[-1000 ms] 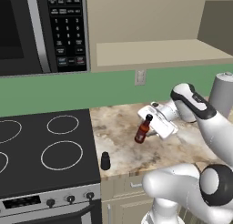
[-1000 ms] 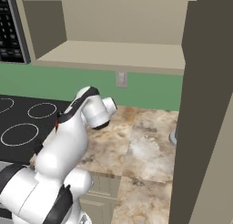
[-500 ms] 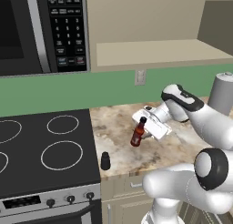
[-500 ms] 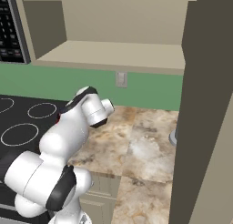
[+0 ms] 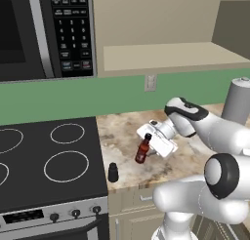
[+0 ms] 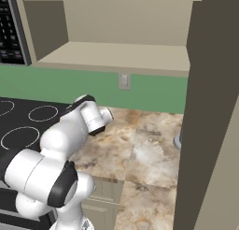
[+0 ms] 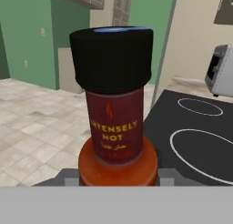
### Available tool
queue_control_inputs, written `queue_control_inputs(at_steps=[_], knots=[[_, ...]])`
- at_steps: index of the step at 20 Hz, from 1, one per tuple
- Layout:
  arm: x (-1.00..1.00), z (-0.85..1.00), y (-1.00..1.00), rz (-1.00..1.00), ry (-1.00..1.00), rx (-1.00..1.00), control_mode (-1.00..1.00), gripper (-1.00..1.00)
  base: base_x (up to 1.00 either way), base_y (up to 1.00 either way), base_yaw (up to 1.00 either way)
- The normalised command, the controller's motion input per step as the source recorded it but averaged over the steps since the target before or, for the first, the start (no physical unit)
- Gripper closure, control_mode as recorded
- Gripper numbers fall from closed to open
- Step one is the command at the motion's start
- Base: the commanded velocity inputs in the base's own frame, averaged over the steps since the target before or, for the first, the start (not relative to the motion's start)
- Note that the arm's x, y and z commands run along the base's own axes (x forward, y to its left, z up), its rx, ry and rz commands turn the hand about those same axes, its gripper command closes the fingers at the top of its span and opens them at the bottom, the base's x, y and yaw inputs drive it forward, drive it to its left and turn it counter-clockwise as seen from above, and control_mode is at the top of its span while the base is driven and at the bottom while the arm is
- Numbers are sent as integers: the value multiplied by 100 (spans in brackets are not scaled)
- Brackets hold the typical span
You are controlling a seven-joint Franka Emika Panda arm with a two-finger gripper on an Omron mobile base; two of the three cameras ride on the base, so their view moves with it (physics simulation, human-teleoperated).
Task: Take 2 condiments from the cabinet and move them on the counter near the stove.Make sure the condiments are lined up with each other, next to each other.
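Holding the sauce bottle (image 5: 142, 150) in the gripper (image 5: 152, 147), I am hovering it over the counter (image 5: 124, 131), with the jaws open to the bottle's width and clamped on its body; in the hand view the bottle (image 7: 116, 109) is standing straight up in front of the lens, black cap toward the top. In the left base view its long axis is tilting, cap at about one o'clock and base at about seven, so I am judging that it needs righting before I set it down. Whether its base is touching the stone I cannot tell. The relation I am watching is the black shaker (image 5: 113, 172), already standing upright on the counter near the front edge, just beside the stove (image 5: 49, 161). From the bottle it is lying at about eight o'clock, near but apart. The coming move, as I read it, is carrying the bottle toward that shaker and placing it alongside, in line. Nothing is standing between the two. The tall grey cylinder (image 5: 239, 100) is sitting well apart at about two o'clock, and the cabinet (image 5: 166, 56) shelf above looks bare. The main risk is nudging the shaker while lowering the bottle.
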Motion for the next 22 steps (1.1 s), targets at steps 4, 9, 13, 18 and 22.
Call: queue_control_inputs(at_steps=[4,9,13,18,22], knots=[[0,-5,12,0,0,0,-100,100,0,0,0],[-1,0,10,0,0,0,-100,100,0,0,0],[0,-7,6,0,0,-1,-100,100,0,0,0],[0,-21,6,0,0,-7,-100,100,0,0,0],[0,-21,1,0,0,-9,-100,100,0,0,0]])
